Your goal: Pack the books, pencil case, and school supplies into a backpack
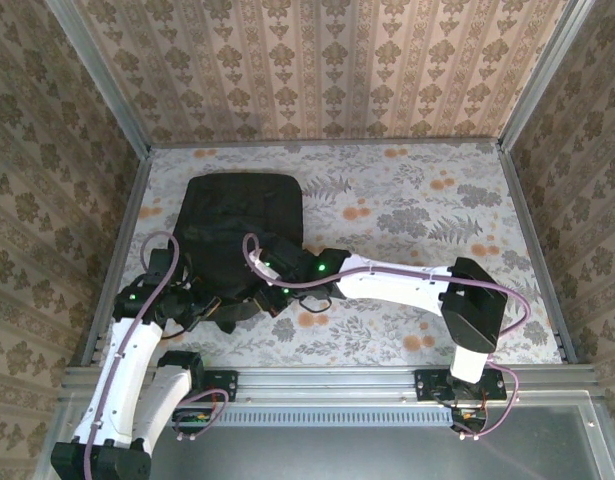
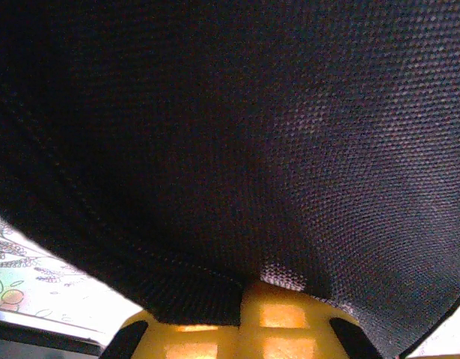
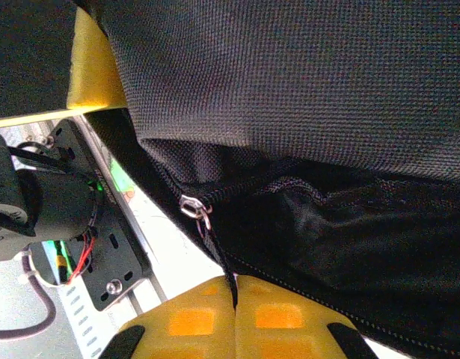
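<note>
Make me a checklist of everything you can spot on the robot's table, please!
Surface: table covered in a flowery pattern with orange blossoms.
Job's things: black backpack lies flat at the left-centre, and its zip looks partly open in the right wrist view.
Clutter: nothing seen.
Grippers: left gripper is shut, pinching the backpack's fabric. The right gripper is shut on the zip pull.
Cables: purple cables run along both arms, and there are red wires by the arm base.
Surroundings: patterned wallpaper walls and a metal rail at the near edge.
</note>
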You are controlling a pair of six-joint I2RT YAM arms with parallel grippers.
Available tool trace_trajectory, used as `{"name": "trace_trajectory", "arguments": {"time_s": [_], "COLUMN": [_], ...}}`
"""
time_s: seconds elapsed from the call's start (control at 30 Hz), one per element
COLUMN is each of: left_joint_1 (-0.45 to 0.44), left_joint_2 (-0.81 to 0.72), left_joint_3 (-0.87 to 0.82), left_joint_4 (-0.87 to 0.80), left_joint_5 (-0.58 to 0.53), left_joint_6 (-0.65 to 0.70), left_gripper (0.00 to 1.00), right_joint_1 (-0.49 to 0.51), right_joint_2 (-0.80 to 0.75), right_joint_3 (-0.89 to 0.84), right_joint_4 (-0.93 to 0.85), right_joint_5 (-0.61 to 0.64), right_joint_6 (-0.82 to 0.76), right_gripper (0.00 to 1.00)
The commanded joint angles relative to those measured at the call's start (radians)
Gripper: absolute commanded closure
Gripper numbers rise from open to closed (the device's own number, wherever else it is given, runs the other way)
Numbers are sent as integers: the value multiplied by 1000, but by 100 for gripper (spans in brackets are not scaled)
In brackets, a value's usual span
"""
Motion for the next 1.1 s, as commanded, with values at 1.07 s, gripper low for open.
{"name": "trace_trajectory", "arguments": {"time_s": [1.07], "left_joint_1": [-257], "left_joint_2": [32], "left_joint_3": [99], "left_joint_4": [23], "left_joint_5": [-299], "left_joint_6": [-33], "left_gripper": [100], "right_joint_1": [14], "right_joint_2": [269], "right_joint_3": [533], "right_joint_4": [-572], "right_joint_5": [-85], "right_joint_6": [122], "right_gripper": [100]}}
